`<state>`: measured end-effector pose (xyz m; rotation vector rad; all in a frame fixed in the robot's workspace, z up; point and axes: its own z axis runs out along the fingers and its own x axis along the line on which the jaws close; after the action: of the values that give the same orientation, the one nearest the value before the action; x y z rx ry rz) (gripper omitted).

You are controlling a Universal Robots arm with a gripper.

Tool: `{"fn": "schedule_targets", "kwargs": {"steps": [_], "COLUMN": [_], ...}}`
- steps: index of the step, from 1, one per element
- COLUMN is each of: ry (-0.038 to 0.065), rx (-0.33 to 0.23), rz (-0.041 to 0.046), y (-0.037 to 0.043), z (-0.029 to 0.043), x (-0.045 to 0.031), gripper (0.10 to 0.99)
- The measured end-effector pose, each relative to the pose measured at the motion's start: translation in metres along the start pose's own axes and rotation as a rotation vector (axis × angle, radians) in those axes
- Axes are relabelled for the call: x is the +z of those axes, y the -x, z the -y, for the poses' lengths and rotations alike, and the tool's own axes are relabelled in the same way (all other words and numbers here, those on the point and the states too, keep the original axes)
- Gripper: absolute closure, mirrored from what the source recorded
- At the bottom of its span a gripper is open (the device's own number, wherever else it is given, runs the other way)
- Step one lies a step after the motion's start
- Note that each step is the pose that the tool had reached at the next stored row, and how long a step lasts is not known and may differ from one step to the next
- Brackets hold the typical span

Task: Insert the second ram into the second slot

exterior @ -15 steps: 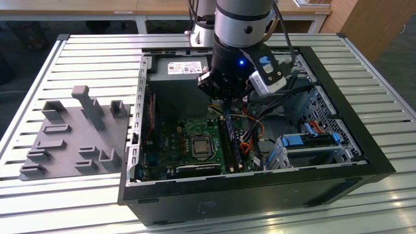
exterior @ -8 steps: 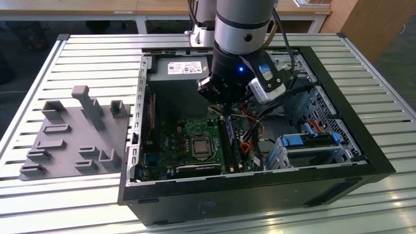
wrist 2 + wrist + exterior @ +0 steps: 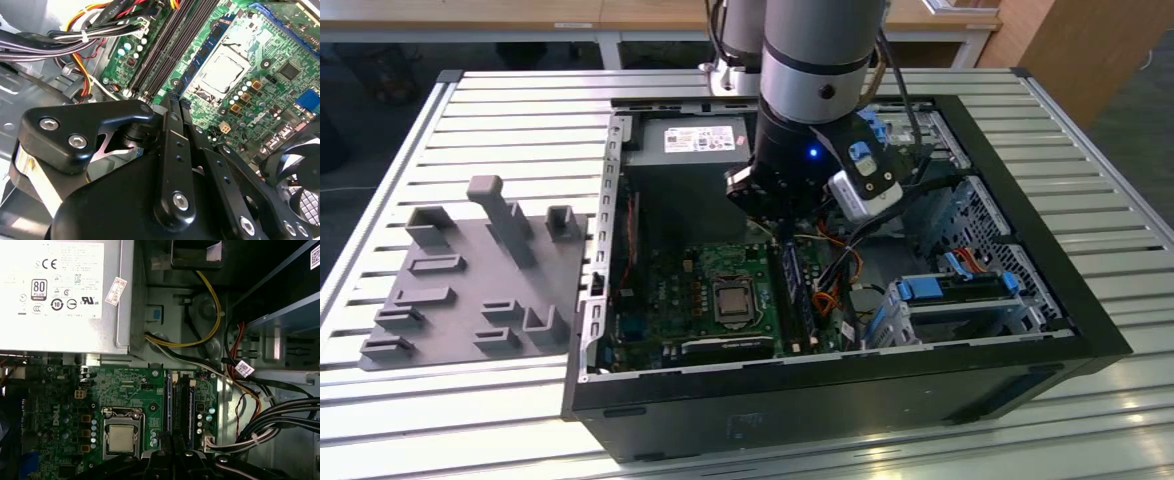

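Green motherboard (image 3: 720, 300) lies in the open black case (image 3: 1067, 330) in the exterior view, with the gripper (image 3: 781, 225) hanging just above its RAM slots (image 3: 801, 295), beside the CPU socket (image 3: 727, 297). In the second wrist view, the fingers (image 3: 172, 107) look drawn together, pinching the second ram; dark slots (image 3: 165, 45) run beside the CPU socket (image 3: 220, 70). In the first wrist view a blue stick (image 3: 169, 400) is held in the fingers above the slots, the slot (image 3: 190, 405) beside it dark. Doing this well means squaring to the slot and pressing evenly.
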<state>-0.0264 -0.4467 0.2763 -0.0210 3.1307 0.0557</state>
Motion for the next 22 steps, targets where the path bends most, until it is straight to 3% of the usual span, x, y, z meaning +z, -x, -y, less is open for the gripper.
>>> {"fn": "schedule_targets", "kwargs": {"steps": [4, 15, 22], "ry": [0.0, 0.0, 0.0], "rx": [0.002, 0.025, 0.029], "rz": [-0.0073, -0.0072, -0.0103], "y": [0.0005, 0.0004, 0.0036], "z": [0.0018, 0.0076, 0.01], "x": [0.0056, 0.0224, 0.0258], "gripper": [0.953, 0.953, 0.953]}}
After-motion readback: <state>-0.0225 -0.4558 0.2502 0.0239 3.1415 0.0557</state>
